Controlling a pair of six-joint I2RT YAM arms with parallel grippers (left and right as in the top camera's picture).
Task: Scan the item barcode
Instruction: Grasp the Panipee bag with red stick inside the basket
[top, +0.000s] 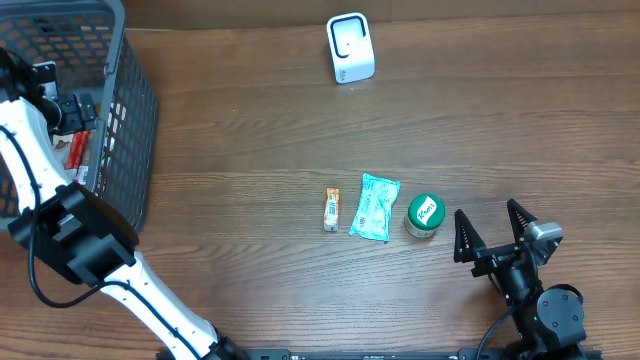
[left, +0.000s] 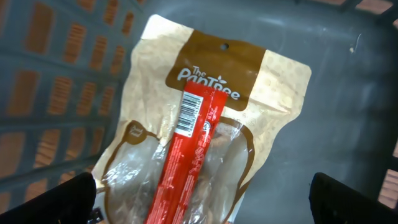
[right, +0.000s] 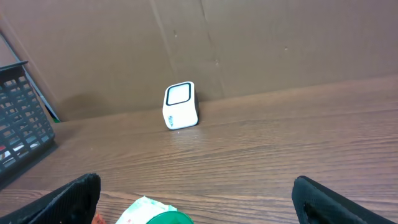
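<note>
My left arm reaches up over the counter (top: 250, 130) into the grey basket (top: 130, 120) at its far-left corner, wrist bent down. The left tool (left: 208, 199) hangs spread wide, holding nothing. Right below it lies a red stick pack (left: 193, 155), barcode facing up, resting lengthwise on a tan pouch (left: 273, 93) on the basket floor.

My right arm sits low near the near-right corner, and the right tool (top: 487, 215) points toward the far edge, fingers splayed and empty. Just to its left stands a green-lidded jar (top: 425, 215), beside a teal packet (top: 374, 207) and a small orange stick (top: 331, 210). The white scanner (top: 350, 48) stands at the far edge.
</note>
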